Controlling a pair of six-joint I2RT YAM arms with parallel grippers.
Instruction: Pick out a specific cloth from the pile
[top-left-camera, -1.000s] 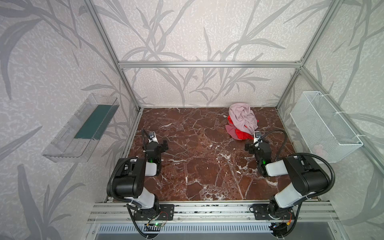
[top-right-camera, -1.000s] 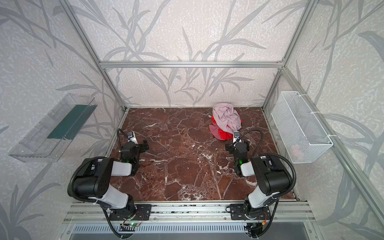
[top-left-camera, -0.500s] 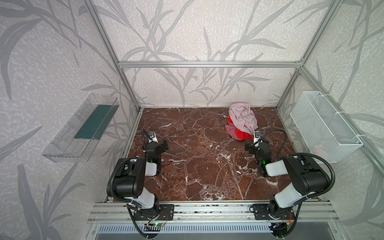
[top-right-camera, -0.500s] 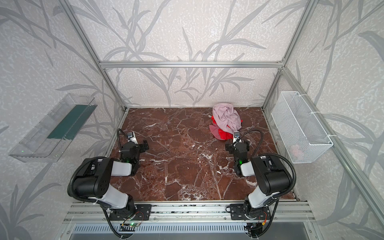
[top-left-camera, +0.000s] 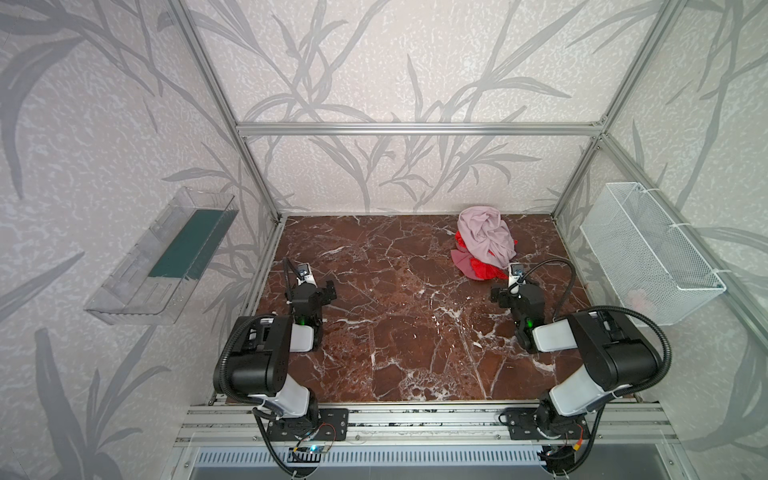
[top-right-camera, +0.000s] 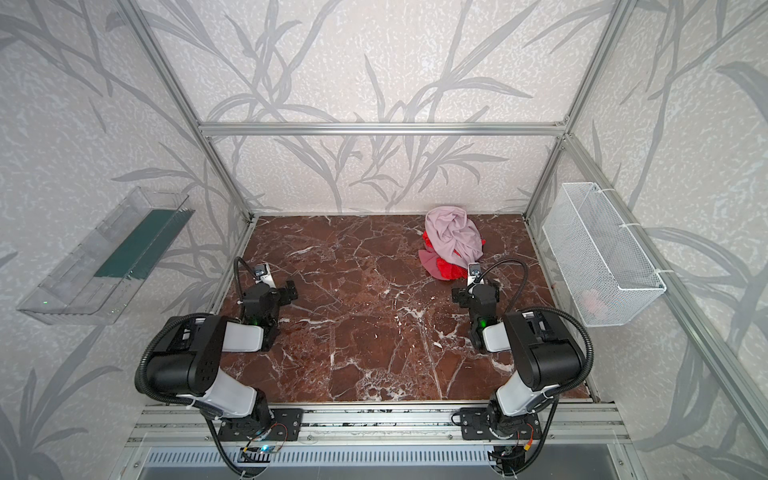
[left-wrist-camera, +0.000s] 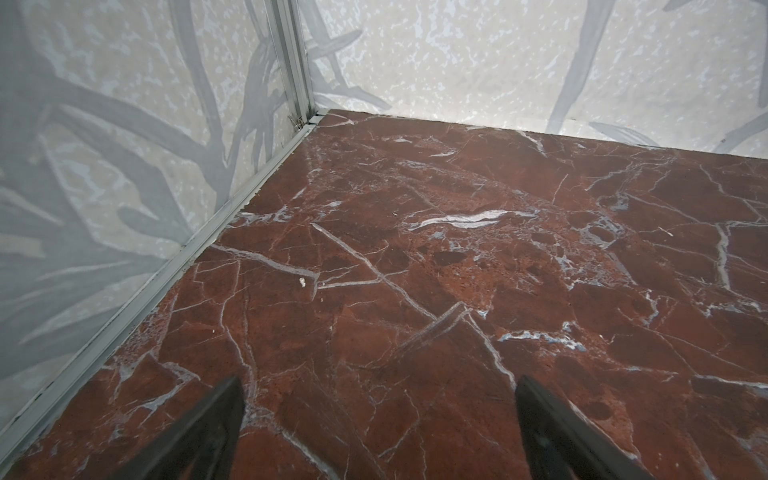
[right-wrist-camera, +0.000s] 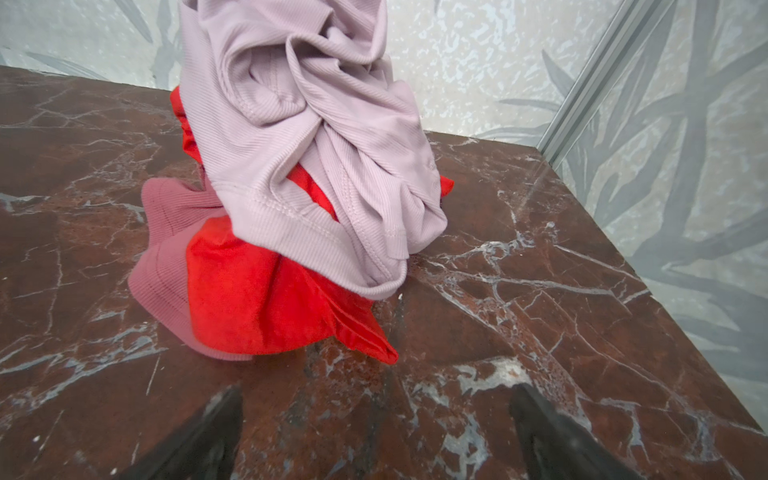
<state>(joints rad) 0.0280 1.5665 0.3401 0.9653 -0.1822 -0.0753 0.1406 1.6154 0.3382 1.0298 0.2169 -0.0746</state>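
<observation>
The pile (top-left-camera: 484, 245) (top-right-camera: 451, 243) lies at the back right of the marble floor (top-left-camera: 395, 291). A pale lilac-pink cloth (right-wrist-camera: 299, 137) is bunched on top, over a bright red one (right-wrist-camera: 249, 299). The cloth (right-wrist-camera: 162, 266), dusty rose, pokes out flat at the pile's lower edge (top-left-camera: 462, 266) (top-right-camera: 430, 264), mostly covered by the other two. My right gripper (top-left-camera: 515, 291) (right-wrist-camera: 376, 388) is open and low over the floor, a short way in front of the pile, touching nothing. My left gripper (top-left-camera: 311, 289) (left-wrist-camera: 379, 380) is open over bare marble near the left wall, far from the pile.
A white wire basket (top-left-camera: 648, 253) hangs on the right wall with something pink (top-left-camera: 638, 297) inside. A clear plastic tray (top-left-camera: 166, 253) with a green insert hangs on the left wall. Aluminium frame posts (left-wrist-camera: 297, 62) stand at the back corners.
</observation>
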